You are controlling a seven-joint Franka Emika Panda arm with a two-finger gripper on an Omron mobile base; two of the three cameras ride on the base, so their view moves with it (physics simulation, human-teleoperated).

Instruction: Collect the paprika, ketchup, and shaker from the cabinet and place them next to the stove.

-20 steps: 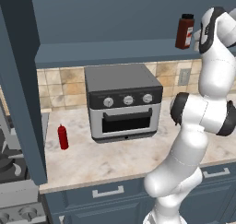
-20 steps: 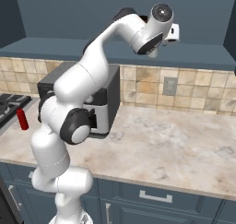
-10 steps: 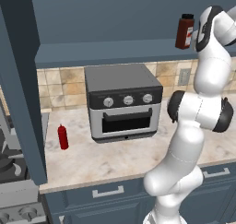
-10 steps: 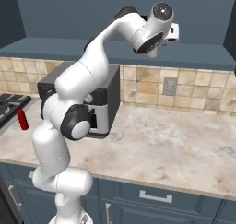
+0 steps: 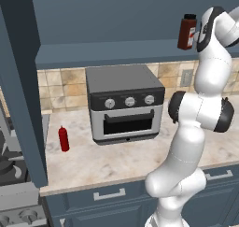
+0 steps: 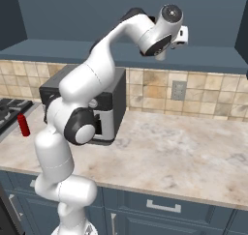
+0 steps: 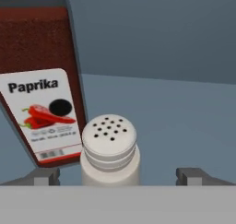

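Observation:
On the cabinet [image 5: 116, 53] shelf stands the paprika [image 5: 188, 32], a dark reddish jar with a black cap. Close up, the paprika [image 7: 41, 85] rises at the left, and the small white shaker [image 7: 109, 149] with a holed top stands just right of it, nearer to me. My gripper [image 7: 119, 177] is open, one fingertip on each side of the shaker with a gap on both sides. The ketchup [image 5: 64, 138], a slim red bottle, stands on the counter beside the stove [image 5: 11, 163]; the ketchup [image 6: 23, 124] is also at the far left next to the stove [image 6: 7, 110].
A silver toaster oven [image 5: 123, 104] sits on the marble counter [image 5: 116, 160] under the shelf. A tall dark cabinet side [image 5: 23, 81] stands between the counter and the stove. Blue drawers [image 6: 162, 205] with white handles run below. The shelf floor [image 7: 184, 117] stretches right of the shaker.
The hand has edged slightly nearer the shelf and the paprika. The gripper stays open. The ketchup on the counter has not moved.

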